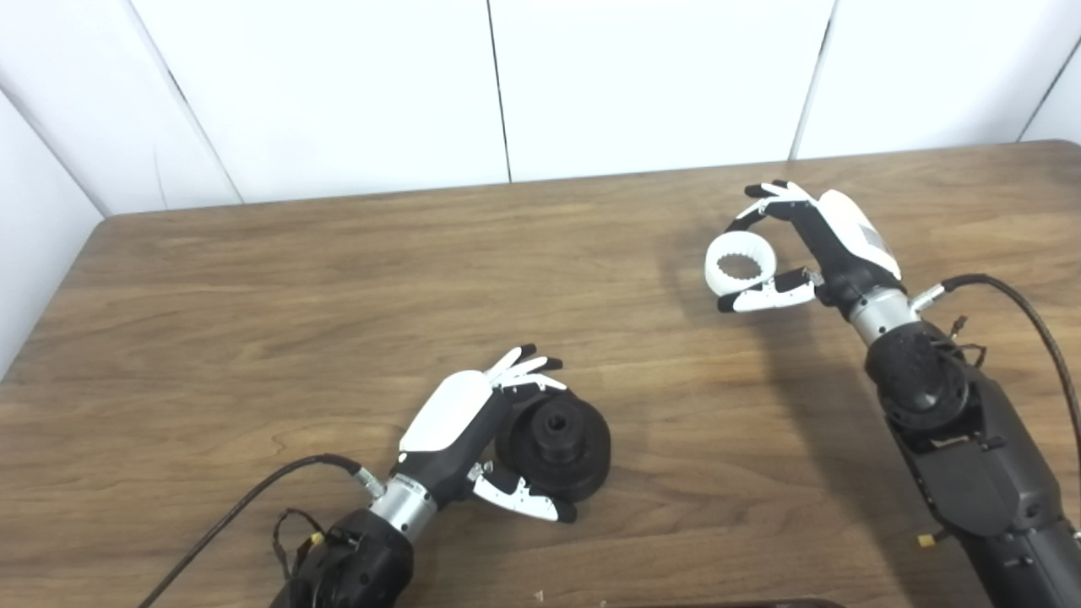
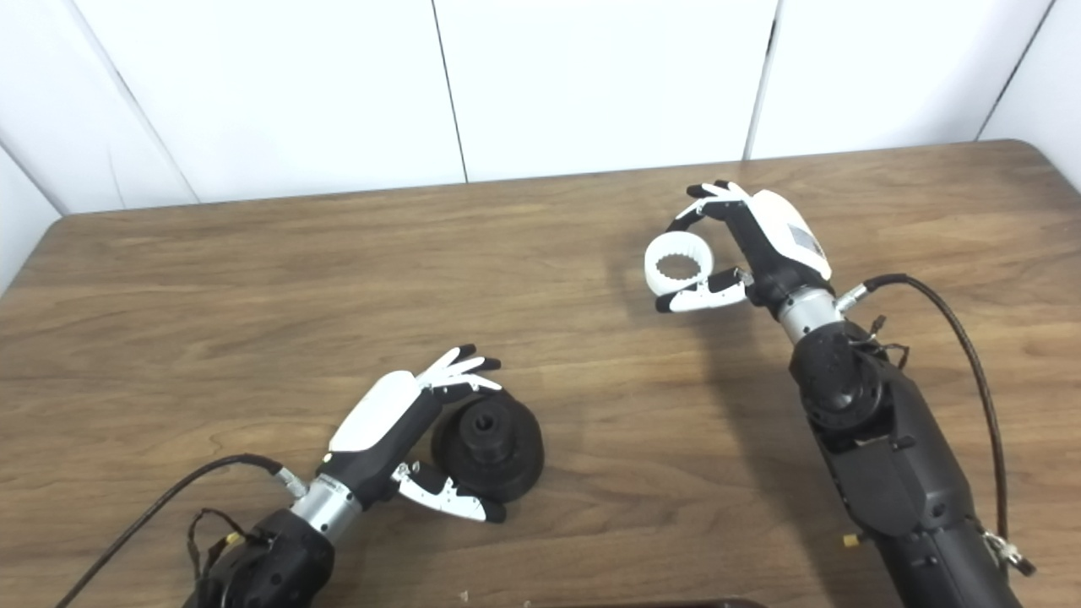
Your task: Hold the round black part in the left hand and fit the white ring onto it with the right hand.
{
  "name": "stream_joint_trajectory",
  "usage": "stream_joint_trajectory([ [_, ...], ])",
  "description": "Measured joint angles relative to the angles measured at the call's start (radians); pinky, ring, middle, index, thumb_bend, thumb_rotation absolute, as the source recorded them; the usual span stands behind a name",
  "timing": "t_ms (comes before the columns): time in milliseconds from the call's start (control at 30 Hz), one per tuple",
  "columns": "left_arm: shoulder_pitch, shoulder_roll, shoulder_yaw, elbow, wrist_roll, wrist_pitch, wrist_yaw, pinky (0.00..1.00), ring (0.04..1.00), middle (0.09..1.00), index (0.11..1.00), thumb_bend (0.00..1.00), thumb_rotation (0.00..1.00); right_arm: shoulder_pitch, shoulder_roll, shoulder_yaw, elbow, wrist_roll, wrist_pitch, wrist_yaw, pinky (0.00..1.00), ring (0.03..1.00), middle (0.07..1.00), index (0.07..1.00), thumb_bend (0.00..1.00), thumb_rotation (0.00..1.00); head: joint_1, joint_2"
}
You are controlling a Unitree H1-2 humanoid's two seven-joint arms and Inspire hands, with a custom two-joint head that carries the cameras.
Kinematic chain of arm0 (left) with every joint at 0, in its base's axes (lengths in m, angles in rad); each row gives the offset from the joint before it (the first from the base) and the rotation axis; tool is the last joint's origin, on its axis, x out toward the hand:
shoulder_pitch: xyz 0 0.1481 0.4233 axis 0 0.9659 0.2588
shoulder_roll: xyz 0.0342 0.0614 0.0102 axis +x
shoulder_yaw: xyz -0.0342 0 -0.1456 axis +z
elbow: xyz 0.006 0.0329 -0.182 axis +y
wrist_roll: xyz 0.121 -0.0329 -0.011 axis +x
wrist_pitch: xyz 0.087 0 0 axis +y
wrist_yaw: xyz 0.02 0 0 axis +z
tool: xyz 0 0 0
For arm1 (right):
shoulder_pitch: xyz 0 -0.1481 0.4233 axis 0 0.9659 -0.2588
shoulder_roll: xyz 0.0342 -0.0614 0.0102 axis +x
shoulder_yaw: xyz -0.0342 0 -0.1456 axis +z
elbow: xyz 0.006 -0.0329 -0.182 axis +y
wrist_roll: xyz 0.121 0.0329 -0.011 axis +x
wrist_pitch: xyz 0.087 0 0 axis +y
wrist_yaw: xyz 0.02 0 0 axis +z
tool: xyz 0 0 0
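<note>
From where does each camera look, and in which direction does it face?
Left eye view: on the head, facing down at the table; both arms enter from below.
Right eye view: beside it, slightly rightward, facing the same way; same arms.
Both show the left hand at the black part and the right hand holding the white ring.

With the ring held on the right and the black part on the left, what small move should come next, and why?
Probably carry the ring left and toward the black part. The right robot hand already pinches the ring, and the left robot hand grips the black part with its hub facing up. The two parts are still well apart across the table, so closing that gap comes before any fitting.
</note>
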State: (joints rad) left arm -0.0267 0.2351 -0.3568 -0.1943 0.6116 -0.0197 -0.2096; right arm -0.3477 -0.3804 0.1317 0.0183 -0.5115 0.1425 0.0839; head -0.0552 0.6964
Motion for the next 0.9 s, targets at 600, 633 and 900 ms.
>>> stream_joint_trajectory([
  [600,-0.015,-0.008,0.001,0.022,-0.001,0.001,0.001,0.97,0.996,0.911,0.608,0.89,0.21,0.02,0.033,0.036,-0.157,0.028,0.036,0.115,0.89,0.965,0.881,0.488,0.53,0.14,0.008,-0.002],
  [633,-0.015,-0.008,0.001,0.022,-0.001,0.002,0.001,0.97,0.997,0.911,0.609,0.89,0.22,0.022,0.035,0.043,-0.17,0.03,0.039,0.124,0.89,0.964,0.88,0.488,0.53,0.14,0.008,0.0],
  [900,-0.016,-0.011,0.001,0.023,0.0,0.008,0.001,0.97,0.996,0.908,0.607,0.89,0.21,0.043,0.056,0.085,-0.27,0.03,0.073,0.195,0.91,0.961,0.877,0.488,0.53,0.14,0.012,0.003],
])
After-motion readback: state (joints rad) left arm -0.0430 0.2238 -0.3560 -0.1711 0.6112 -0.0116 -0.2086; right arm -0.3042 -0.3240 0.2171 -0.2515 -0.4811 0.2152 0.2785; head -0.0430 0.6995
